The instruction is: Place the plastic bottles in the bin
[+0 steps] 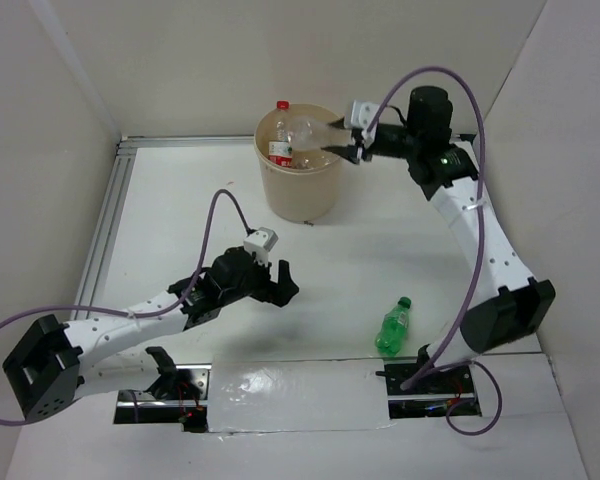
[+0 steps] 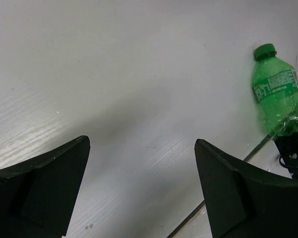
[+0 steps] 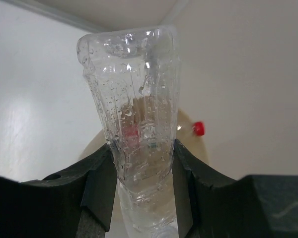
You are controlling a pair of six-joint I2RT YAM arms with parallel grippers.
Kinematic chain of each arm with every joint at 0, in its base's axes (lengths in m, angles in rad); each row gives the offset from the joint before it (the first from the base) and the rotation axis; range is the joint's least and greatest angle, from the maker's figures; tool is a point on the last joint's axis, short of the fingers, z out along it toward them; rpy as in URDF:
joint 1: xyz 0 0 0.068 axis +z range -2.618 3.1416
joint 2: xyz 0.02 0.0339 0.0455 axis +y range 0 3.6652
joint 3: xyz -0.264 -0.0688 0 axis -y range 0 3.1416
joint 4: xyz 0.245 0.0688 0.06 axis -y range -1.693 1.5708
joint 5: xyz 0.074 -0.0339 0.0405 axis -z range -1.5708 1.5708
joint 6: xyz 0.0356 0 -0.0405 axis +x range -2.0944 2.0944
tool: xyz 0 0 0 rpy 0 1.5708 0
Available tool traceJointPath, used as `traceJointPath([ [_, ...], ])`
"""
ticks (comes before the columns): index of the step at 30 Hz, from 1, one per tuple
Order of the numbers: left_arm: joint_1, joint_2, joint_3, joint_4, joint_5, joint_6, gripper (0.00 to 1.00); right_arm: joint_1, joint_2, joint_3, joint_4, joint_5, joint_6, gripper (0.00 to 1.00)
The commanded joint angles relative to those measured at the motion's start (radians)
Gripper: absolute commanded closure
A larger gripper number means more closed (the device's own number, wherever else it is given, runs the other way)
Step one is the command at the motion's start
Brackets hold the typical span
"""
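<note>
The right hand is closed on a clear bottle, gripping it across the body and holding it over the open top of the bin, in which other bottles lie. The left hand is fully open and empty, low over the table. A green bottle lies on its side at the near right of the table, well apart from the bin.

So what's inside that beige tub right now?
A labelled bottle lies in the bin, a red cap at its far rim. The clear bottle in the right gripper hides much of the rest.
</note>
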Motion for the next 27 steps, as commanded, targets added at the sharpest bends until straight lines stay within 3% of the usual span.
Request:
traceJointPath([
  [1, -0.016, 0.049, 0.029, 0.103, 0.053, -0.004, 0.01, 0.023, 0.147, 0.132, 0.246, -0.022, 0.301, 0.65],
  [4, -0.027, 0.118, 0.073, 0.146, 0.103, 0.019, 0.01, 0.032, 0.322, 0.304, 0.257, -0.001, 0.349, 0.59],
  [8, -0.076, 0.216, 0.182, 0.182, 0.146, 0.056, 0.01, 0.023, 0.506, 0.482, 0.205, 0.034, 0.410, 0.19],
  [9, -0.085, 0.276, 0.214, 0.182, 0.157, 0.075, 0.01, 0.014, 0.539, 0.506, 0.205, 0.034, 0.468, 0.01],
  [12, -0.107, 0.377, 0.352, 0.162, 0.187, 0.093, 0.01, -0.032, 0.506, 0.499, 0.225, 0.034, 0.553, 0.01],
  [19, -0.185, 0.670, 0.642, 0.034, 0.290, 0.168, 0.01, -0.237, 0.230, 0.217, 0.137, 0.151, 0.613, 0.01],
  [22, -0.225, 0.756, 0.713, 0.014, 0.336, 0.168, 0.01, -0.401, 0.096, -0.037, 0.146, 0.131, 0.656, 0.01],
  [27, -0.269, 0.896, 0.836, -0.041, 0.370, 0.144, 0.01, -0.656, -0.047, -0.250, 0.119, 0.054, 0.660, 0.01],
])
